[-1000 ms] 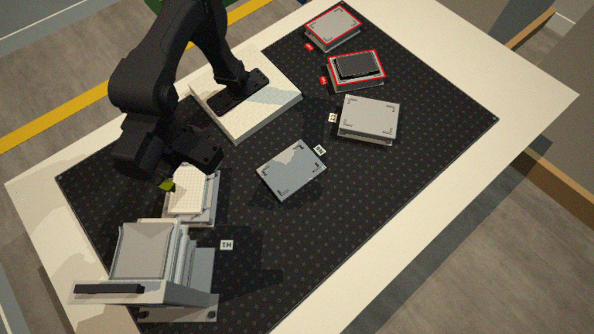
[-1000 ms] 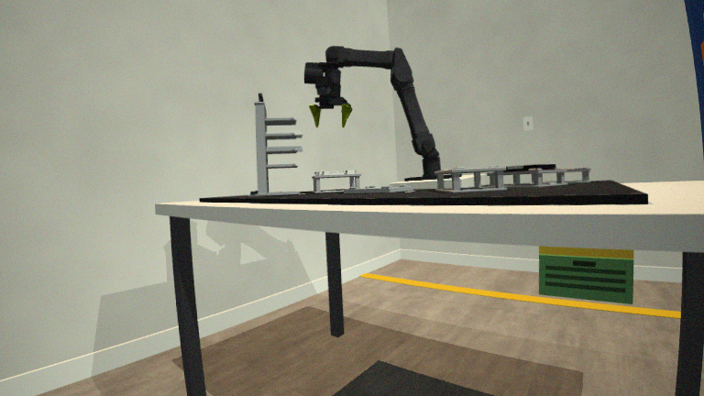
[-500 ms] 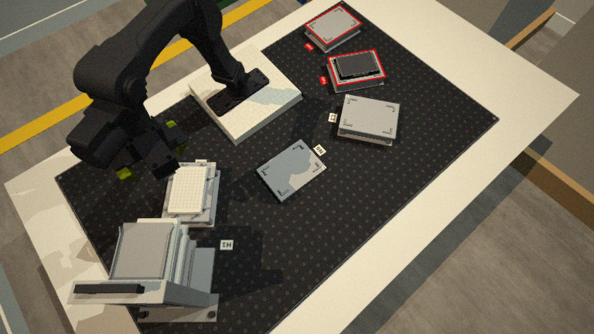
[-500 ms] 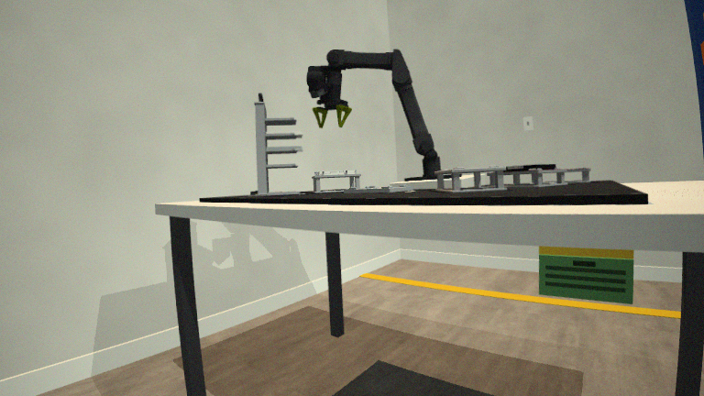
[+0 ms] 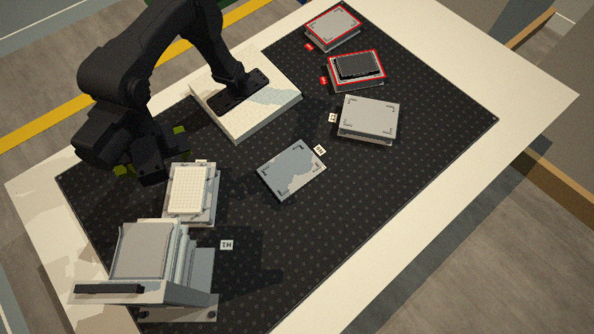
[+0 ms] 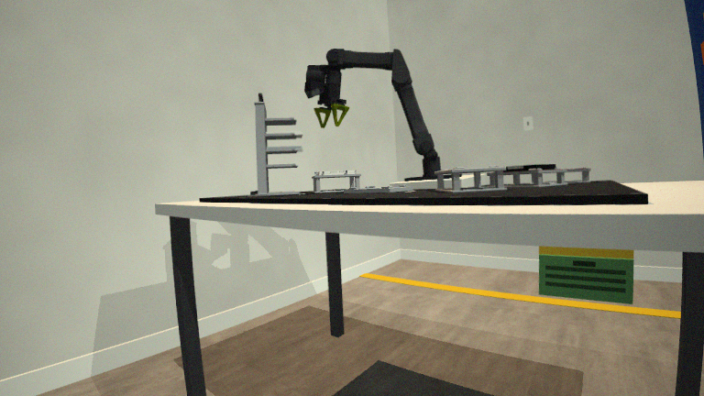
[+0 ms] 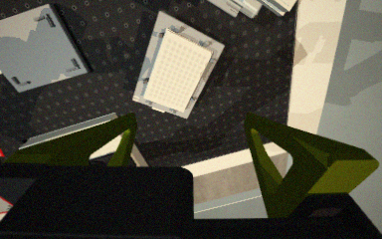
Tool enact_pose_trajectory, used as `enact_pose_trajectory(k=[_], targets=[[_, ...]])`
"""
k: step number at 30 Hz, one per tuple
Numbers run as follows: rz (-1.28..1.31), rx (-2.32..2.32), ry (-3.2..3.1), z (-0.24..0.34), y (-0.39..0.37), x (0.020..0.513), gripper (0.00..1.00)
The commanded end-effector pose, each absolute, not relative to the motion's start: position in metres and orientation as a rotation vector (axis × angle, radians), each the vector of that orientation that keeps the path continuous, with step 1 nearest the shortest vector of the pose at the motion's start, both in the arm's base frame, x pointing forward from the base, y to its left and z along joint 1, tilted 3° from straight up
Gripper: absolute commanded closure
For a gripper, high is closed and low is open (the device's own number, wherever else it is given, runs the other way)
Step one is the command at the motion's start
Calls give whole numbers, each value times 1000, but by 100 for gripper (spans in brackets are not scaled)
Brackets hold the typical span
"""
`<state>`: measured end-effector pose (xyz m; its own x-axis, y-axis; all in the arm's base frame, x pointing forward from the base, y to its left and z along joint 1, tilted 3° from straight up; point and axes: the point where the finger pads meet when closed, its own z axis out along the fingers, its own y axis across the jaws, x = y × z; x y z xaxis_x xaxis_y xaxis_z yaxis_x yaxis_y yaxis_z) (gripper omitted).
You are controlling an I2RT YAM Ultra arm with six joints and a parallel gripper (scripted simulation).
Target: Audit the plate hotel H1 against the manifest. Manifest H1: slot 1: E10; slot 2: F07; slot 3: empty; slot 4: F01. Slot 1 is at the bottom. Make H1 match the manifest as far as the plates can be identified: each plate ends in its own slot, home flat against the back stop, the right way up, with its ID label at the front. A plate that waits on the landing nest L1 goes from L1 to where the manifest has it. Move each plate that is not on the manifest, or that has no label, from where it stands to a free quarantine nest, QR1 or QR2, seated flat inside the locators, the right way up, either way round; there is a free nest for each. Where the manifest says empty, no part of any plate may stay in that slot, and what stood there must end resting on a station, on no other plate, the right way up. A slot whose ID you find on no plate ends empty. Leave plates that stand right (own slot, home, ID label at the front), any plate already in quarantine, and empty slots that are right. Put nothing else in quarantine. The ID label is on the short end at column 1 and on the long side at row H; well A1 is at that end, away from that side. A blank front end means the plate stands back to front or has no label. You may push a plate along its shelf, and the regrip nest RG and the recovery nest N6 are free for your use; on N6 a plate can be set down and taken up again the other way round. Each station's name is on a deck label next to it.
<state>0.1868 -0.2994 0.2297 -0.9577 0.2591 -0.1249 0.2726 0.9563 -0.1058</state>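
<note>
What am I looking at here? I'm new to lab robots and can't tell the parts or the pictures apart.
It is one black robot arm bolted to a white table that carries a black mat. One picture looks down from above, one looks from the side at table height, and one comes from a camera on the arm's wrist, looking down past its green gripper. The gripper is open and holds nothing; it hangs high above the mat. The tall shelf tower is the plate hotel. Beside it a white plate lies on a low stand. Farther off are more stands: two grey bare ones, and two edged in red, one of them with a dark plate on it.
</note>
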Motion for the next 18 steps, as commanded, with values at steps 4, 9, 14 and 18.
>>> enact_pose_trajectory(k=[4,9,14,18], targets=[[-80,818,2951,232,-288,180,0],[-79,824,2949,222,-288,180,0],[-51,1058,2859,208,-297,186,0],[-13,1070,2888,195,-289,182,0]])
